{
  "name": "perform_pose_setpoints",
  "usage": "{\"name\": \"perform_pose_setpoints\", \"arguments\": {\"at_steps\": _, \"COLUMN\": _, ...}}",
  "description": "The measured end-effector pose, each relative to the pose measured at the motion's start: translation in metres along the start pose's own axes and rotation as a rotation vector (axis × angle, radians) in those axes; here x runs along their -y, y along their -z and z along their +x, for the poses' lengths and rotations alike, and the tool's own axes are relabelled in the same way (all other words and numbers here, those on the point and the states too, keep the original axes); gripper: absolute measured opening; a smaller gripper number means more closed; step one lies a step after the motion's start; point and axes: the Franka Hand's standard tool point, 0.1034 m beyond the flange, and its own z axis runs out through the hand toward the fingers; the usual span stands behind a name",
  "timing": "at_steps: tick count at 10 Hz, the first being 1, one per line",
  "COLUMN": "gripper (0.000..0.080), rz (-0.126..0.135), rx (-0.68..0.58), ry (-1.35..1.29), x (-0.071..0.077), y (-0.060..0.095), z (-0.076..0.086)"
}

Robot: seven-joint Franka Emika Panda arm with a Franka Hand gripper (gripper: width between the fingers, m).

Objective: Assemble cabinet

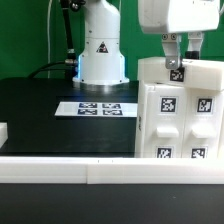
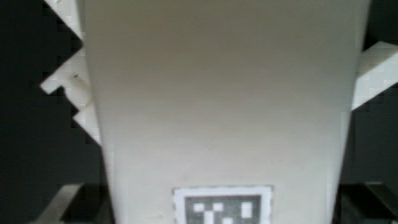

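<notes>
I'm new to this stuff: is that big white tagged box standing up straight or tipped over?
Upright: in the exterior view the cabinet stands with its tagged face vertical, and the gripper holds a separate white block above its top.

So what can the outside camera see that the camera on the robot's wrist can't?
Only the exterior view shows the arm's base, the marker board on the black table, and the cabinet's panelled face with its four tags. Only the wrist view shows, up close, the held white block's plain surface filling most of the picture, with a single tag. Both show the white cabinet.
</notes>
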Motion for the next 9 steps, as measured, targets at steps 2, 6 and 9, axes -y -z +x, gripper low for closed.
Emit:
{"name": "perform_pose_setpoints", "arguments": {"at_steps": 2, "gripper": 0.0558, "rz": 0.001, "rx": -0.001, "ry": -0.025, "x": 0.0001, "y": 0.0000, "z": 0.0001}}
{"name": "perform_pose_setpoints", "arguments": {"at_steps": 6, "gripper": 0.0560, "rz": 0.001, "rx": -0.001, "ry": -0.322, "x": 0.0002, "y": 0.0000, "z": 0.0002}}
{"name": "perform_pose_setpoints", "arguments": {"at_steps": 9, "gripper": 0.0560, "rz": -0.006, "rx": -0.031, "ry": -0.558, "x": -0.0003, "y": 0.0005, "z": -0.0025}}
